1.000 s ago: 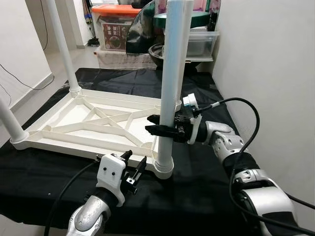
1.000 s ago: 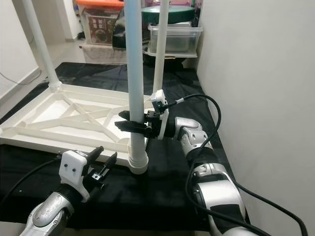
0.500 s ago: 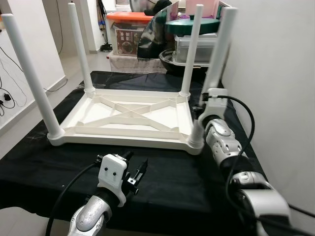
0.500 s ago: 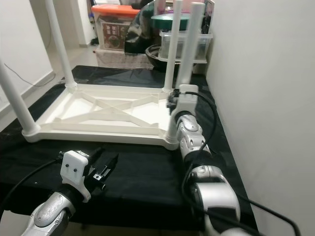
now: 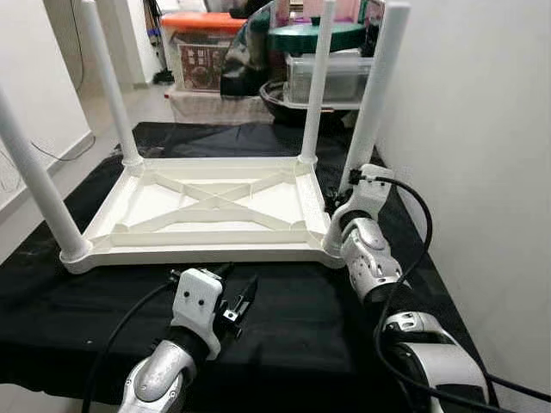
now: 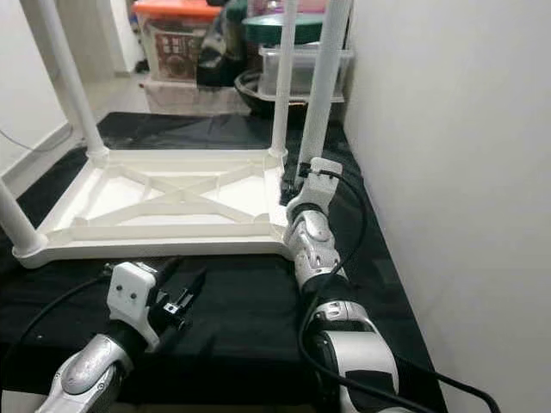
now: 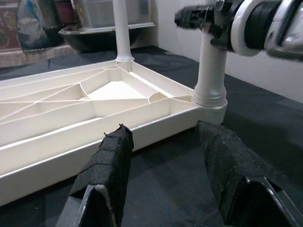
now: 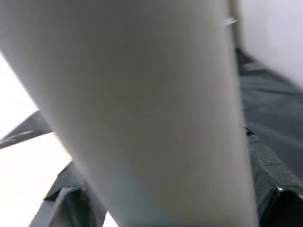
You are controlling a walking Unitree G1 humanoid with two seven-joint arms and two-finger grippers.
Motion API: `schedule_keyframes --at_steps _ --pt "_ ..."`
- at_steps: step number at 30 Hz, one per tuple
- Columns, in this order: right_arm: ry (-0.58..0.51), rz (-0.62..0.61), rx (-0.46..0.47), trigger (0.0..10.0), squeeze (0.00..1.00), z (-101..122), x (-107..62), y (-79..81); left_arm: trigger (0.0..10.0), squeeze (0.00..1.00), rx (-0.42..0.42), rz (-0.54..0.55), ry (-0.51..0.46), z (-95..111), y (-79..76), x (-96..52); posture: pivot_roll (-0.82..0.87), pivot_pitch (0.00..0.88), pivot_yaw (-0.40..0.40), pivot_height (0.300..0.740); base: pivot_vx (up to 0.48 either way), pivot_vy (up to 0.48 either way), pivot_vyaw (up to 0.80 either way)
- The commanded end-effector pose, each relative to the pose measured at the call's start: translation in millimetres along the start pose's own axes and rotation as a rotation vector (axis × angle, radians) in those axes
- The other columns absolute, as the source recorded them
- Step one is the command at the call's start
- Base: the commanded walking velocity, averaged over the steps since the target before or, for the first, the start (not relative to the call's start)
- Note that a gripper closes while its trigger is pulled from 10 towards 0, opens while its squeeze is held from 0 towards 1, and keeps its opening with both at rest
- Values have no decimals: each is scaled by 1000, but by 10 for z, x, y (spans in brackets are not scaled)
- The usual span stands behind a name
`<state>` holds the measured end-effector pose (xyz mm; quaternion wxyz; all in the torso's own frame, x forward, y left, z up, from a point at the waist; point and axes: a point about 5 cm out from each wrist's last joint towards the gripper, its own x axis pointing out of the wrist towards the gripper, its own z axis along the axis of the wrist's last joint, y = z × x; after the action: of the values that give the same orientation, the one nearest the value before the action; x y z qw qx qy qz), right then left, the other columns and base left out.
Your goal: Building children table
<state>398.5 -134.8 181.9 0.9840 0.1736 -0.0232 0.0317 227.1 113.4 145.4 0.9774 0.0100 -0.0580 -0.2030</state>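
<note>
Lying upside down on the black cloth (image 5: 77,284), one white plastic table top (image 5: 211,209) carries four white round legs pointing up: the near right leg (image 5: 370,112), the far right leg (image 5: 315,86), the far left leg (image 5: 105,82) and the near left leg (image 5: 34,181). Its underside shows raised ribs crossing in an X inside a rectangular rim, with a round socket collar at each corner. The right gripper (image 7: 201,21) is clamped around the near right leg just above its collar, the leg pressed between the two black fingers (image 8: 265,175) (the wrist camera sits so close that the leg is a pale blur). The left gripper (image 5: 234,297) hovers over the cloth just in front of the table's near rim, fingers spread and holding nothing. Compared with a second ago, the table has turned on the cloth, while the right gripper keeps its hold on the same leg. Beyond the cloth stand two storage boxes (image 5: 194,52).
</note>
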Motion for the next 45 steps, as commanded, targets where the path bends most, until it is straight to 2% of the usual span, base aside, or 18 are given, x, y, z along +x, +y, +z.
schedule_keyframes --at_steps 1,2,3,6,13,20,21,26,29,31,33,35,36,38,39,42,43,45 --pt "-4 190 47 10000 0 128 39 142 10000 0 9 10 13 -29 21 -9 -27 0 -23 740 0 0 0" --pt "-4 190 47 10000 0 128 39 142 10000 0 9 10 13 -29 21 -9 -27 0 -23 740 0 0 0" --pt "54 439 92 10000 0 148 21 219 10000 0 10 12 13 -31 23 -2 -28 0 -26 740 0 0 0" --pt "85 562 82 10000 0 152 -4 248 10000 0 10 11 13 -34 19 1 -28 0 -26 740 0 0 0" --pt "264 1148 -88 10000 0 100 -231 314 10000 0 11 9 12 -33 11 15 -30 0 -28 740 0 0 0" --pt "330 1346 -39 10000 0 83 -317 426 10000 0 12 11 11 -25 22 16 -17 0 -32 740 0 0 0" --pt "337 1363 -29 0 0 72 -326 441 10000 0 13 11 11 -24 21 17 -17 0 -32 740 0 0 0" --pt "343 1395 -22 0 0 39 -346 474 10000 0 14 10 10 -24 21 18 -17 0 -32 740 0 0 0" --pt "323 1309 -85 0 0 -7 -293 475 10000 0 15 11 9 -19 19 20 -11 0 -35 740 0 0 0" --pt "247 1078 -107 0 0 -11 -166 463 10000 0 15 12 9 -20 20 21 -11 0 -35 740 0 0 0" --pt "247 1078 -107 0 0 -11 -166 463 10000 0 15 12 9 -20 20 21 -11 0 -35 740 0 0 0" --pt "183 774 -111 0 0 11 -26 392 10000 0 15 12 10 -25 22 19 -17 0 -33 740 0 0 0" --pt "183 774 -111 0 0 11 -26 392 10000 0 15 12 10 -25 22 19 -17 0 -33 740 0 0 0" --pt "135 385 -169 0 0 34 77 170 10000 0 14 11 12 -30 21 17 -22 0 -29 740 0 0 0" --pt "135 385 -169 0 0 34 77 170 10000 0 14 11 12 -30 21 17 -22 0 -29 740 0 0 0" --pt "107 49 -214 0 0 53 86 -111 10000 0 14 9 13 -35 17 18 -23 0 -27 740 0 0 0" --pt "93 -181 -222 0 0 37 32 -320 10000 0 15 7 14 -37 12 20 -23 0 -27 740 0 0 0" --pt "91 -260 -216 0 0 18 4 -383 10000 0 16 6 14 -37 11 20 -23 0 -27 740 0 0 0"
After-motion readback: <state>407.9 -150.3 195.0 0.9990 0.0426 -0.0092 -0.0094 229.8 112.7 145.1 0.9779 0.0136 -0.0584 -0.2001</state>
